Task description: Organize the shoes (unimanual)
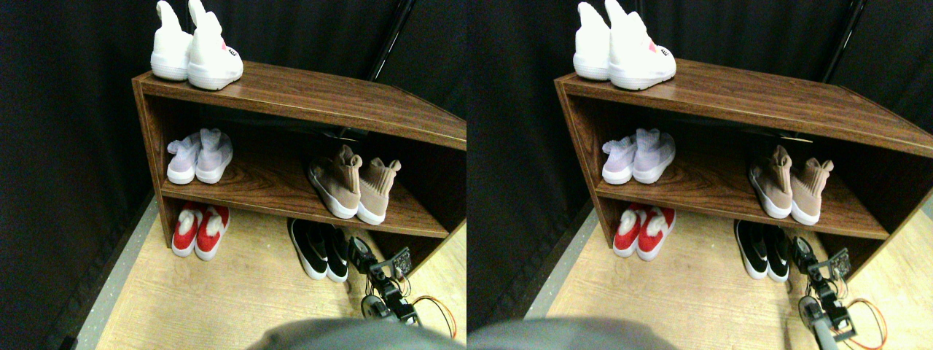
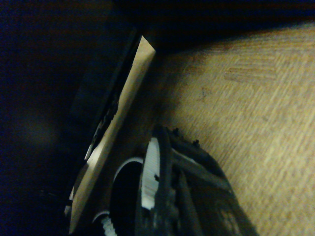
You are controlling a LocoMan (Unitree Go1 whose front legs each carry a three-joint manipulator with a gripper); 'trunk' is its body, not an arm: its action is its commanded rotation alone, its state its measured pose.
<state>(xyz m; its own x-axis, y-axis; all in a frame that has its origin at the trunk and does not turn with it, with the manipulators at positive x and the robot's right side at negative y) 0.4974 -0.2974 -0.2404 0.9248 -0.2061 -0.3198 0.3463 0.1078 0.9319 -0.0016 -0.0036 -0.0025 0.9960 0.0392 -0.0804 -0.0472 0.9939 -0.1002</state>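
Standing on a pale wood-look floor (image 1: 219, 306), a brown shelf unit (image 1: 306, 98) carries 5 pairs of shoes. White high shoes (image 1: 195, 51) sit on the top board at the left end. On the middle board, pale lilac shoes (image 1: 199, 155) stand at the left and tan sock-shoes (image 1: 353, 186) with white soles at the right, the 2 pairs well apart. On the floor under the unit, red slip-ons (image 1: 200, 230) lie at the left and black slip-ons (image 1: 319, 250) with white soles and marks at the right. The right gripper (image 1: 362, 254) reaches in from the lower right and sits just beside the right-hand black slip-on; contact cannot be confirmed. Whether its pincer is wide, narrow or holding anything cannot be told. In the wrist view, the dark jaw frame lies against a white sole edge (image 2: 149, 172), with floor planks beyond and a light board edge (image 2: 120, 123) alongside.
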